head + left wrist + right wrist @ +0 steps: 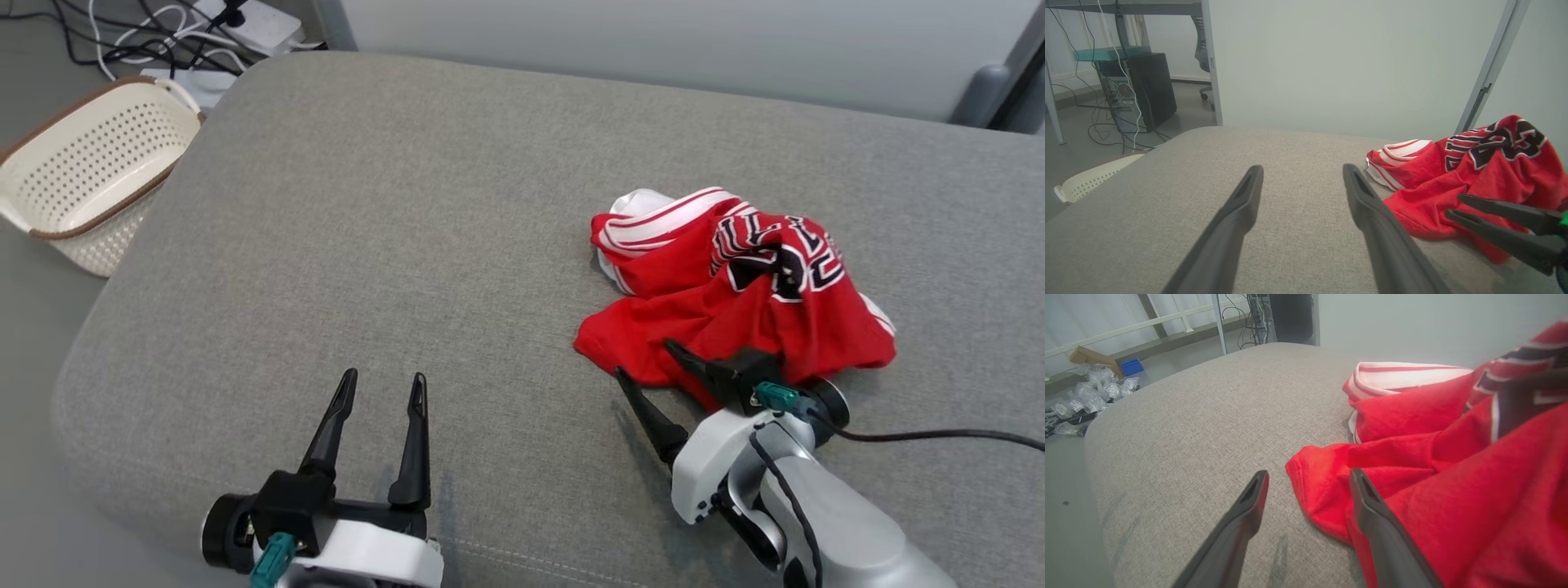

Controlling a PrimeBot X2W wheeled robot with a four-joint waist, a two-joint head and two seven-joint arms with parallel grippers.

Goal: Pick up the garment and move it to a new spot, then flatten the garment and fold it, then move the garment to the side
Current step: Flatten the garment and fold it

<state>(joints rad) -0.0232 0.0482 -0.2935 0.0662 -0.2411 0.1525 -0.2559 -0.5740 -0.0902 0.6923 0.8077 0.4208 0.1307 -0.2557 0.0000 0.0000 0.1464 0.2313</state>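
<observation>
Garment (735, 310) looks soft, light, crumpled; should drape when lifted. Right gripper (644, 358) open, hem corner at its fingertips: pinch there. Left gripper (385, 376) open.

A grey fabric cushion (408, 245) spans the head view. Off its edge at ten o'clock a cream perforated basket (90, 171) with a brown rim sits on the floor; at eleven o'clock white power strips (253, 20) lie among tangled cables (139, 41). The left wrist view has a black computer tower (1153, 87) at ten o'clock. At ten o'clock in the right wrist view sit a cardboard box (1090, 357), a small blue box (1131, 366) and clear plastic bags (1094, 390)
</observation>
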